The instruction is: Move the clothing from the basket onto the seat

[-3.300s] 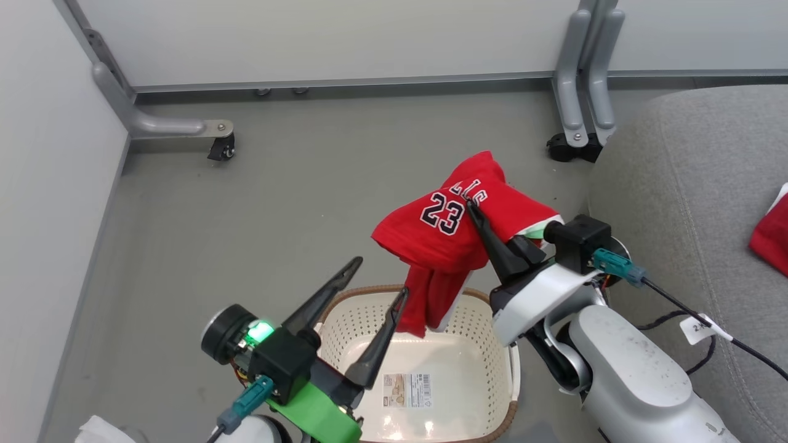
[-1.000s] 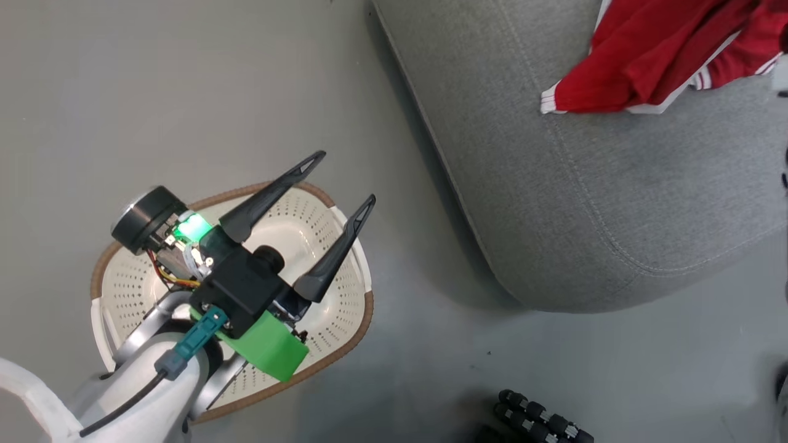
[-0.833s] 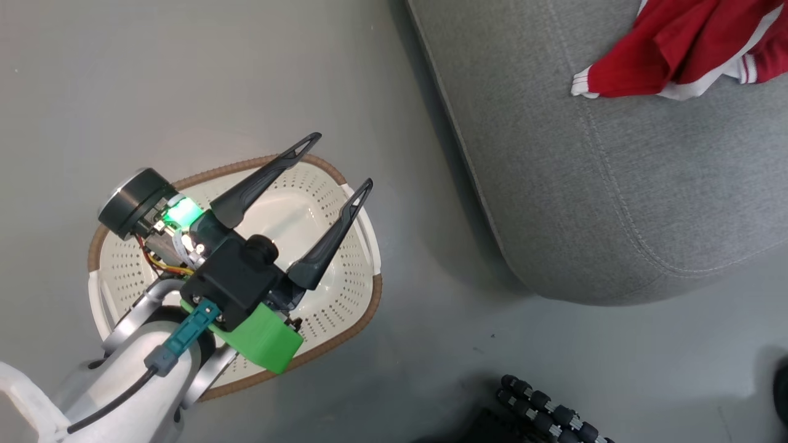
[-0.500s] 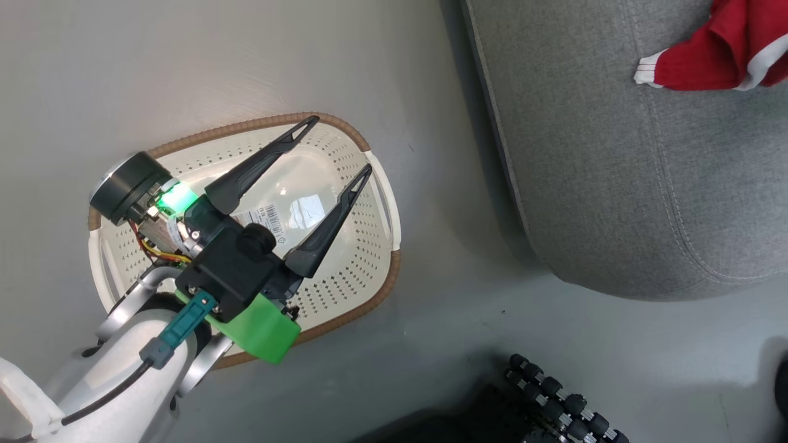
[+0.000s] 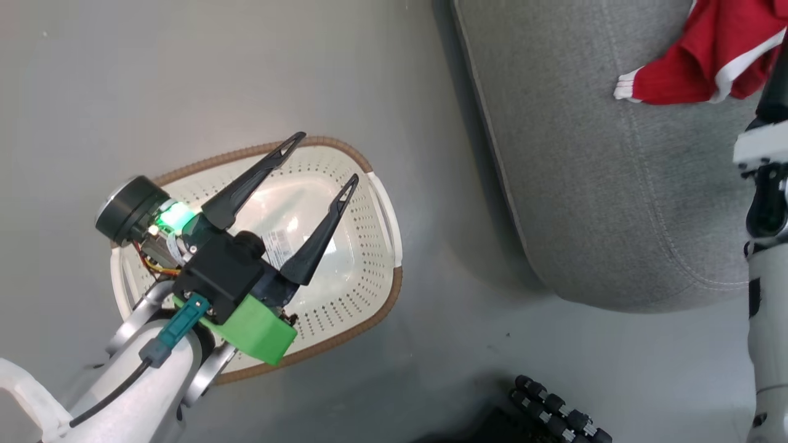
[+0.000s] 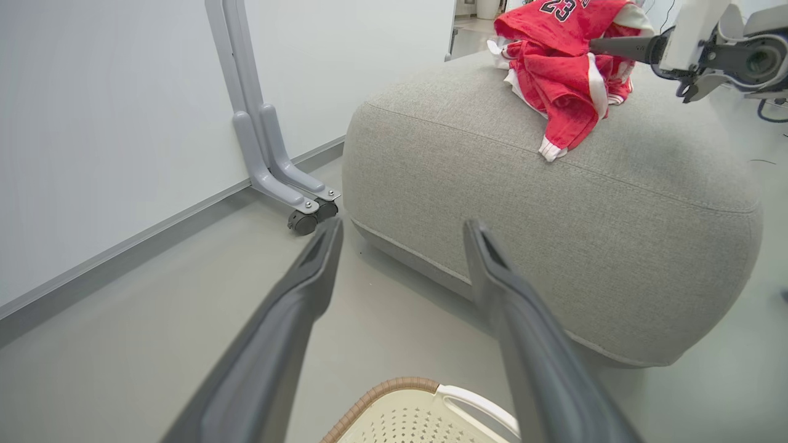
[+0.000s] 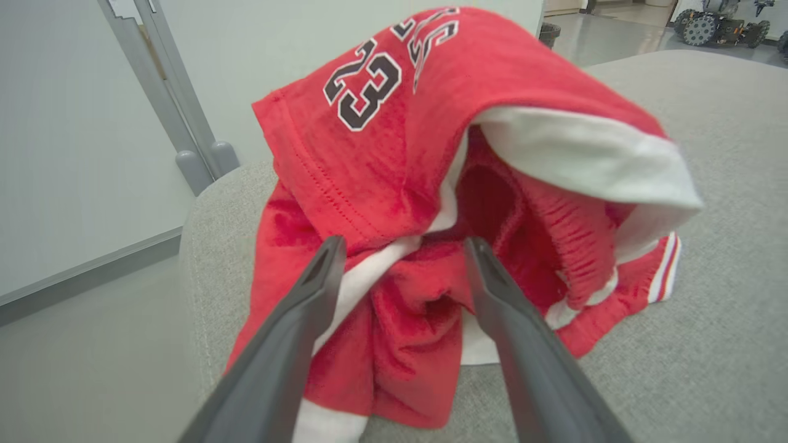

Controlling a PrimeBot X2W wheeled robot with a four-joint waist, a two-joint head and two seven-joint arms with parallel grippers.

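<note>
In the head view the basket (image 5: 396,286) stands on the grey floor (image 5: 184,74) at about 8 o'clock from the picture's middle, with the sticker (image 5: 280,241) on its smooth bottom partly hidden by the left gripper. The left hand (image 5: 329,155) hovers over it, fingers pointing to 1 o'clock and spread wide, gripping nothing. The seat (image 5: 615,197) fills the 1 to 3 o'clock part, just beside the basket but apart from it. The clothing (image 5: 695,67) lies on the seat's top at 2 o'clock, one white cuff stretched toward 9 o'clock. The pale right arm (image 5: 763,295) rises along the 3 o'clock edge toward the heap. From the left wrist view the red heap sits at 1 o'clock on the seat, a cuffed end trailing down toward the near edge, and a wall panel (image 6: 123,123) on a caster (image 6: 305,221) stands at 10 o'clock. In the right wrist view the right hand (image 7: 404,240) has its fingers standing wide, their tips either side of a white-banded fold low on the heap; they do not pinch it, and whether they touch the cloth I cannot tell. The jersey (image 7: 369,80) numbered 23 lies on top, draped over the plainer red garment, the whole pile resting on the seat.
</note>
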